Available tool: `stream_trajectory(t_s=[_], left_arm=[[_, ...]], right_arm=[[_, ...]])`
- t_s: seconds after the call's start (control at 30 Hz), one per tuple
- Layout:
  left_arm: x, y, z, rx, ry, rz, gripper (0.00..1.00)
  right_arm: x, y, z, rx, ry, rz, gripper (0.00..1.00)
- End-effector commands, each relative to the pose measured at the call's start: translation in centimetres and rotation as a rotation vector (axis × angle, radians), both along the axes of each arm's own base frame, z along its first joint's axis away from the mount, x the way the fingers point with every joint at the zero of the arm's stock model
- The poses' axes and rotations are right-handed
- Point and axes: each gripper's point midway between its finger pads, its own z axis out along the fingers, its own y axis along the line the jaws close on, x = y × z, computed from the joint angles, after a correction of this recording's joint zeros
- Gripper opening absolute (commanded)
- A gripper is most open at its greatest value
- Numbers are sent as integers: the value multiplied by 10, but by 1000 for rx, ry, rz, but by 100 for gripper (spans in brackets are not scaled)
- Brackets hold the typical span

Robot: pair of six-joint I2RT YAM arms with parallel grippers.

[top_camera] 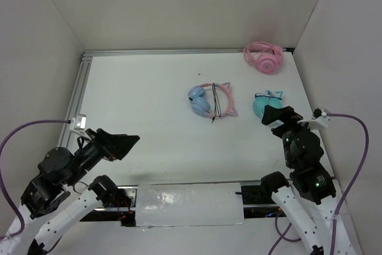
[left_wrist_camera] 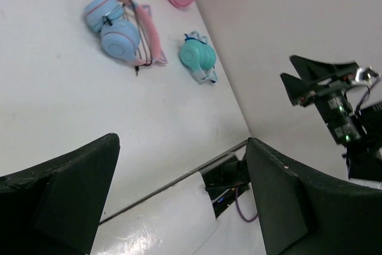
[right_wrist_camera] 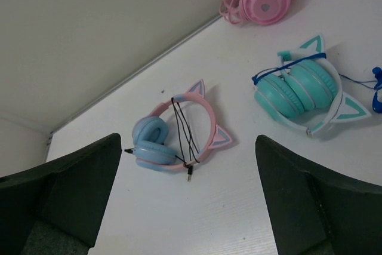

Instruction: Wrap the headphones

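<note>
Bright, even light from above and only faint shadows; the headphones (right_wrist_camera: 173,138) look sharp, while the white table (top_camera: 149,106) glares slightly.

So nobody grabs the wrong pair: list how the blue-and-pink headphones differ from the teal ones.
The headphones: light blue cups, pink band; the teal headphones: teal and white. Black cable crosses the pink band; blue cable crosses the teal pair. Both have cat ears.

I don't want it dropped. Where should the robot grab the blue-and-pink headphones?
The headphones lie flat, so come from above and pinch the thin pink headband between its cat ears; the round cups look too wide.
</note>
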Motion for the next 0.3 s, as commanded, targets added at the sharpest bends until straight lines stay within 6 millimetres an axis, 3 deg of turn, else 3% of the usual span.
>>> stream_trajectory(t_s=[0.0, 0.13, 0.27], left_arm=[[-1, 22, -30, -10, 132, 116, 99], [-4, 9, -27, 16, 20, 26, 99], [0, 6, -31, 42, 65, 26, 99]], right_arm=[[-9, -2, 10, -17, -52, 15, 100], [-13, -5, 12, -25, -42, 10, 99], [-12, -6, 15, -36, -48, 6, 100]])
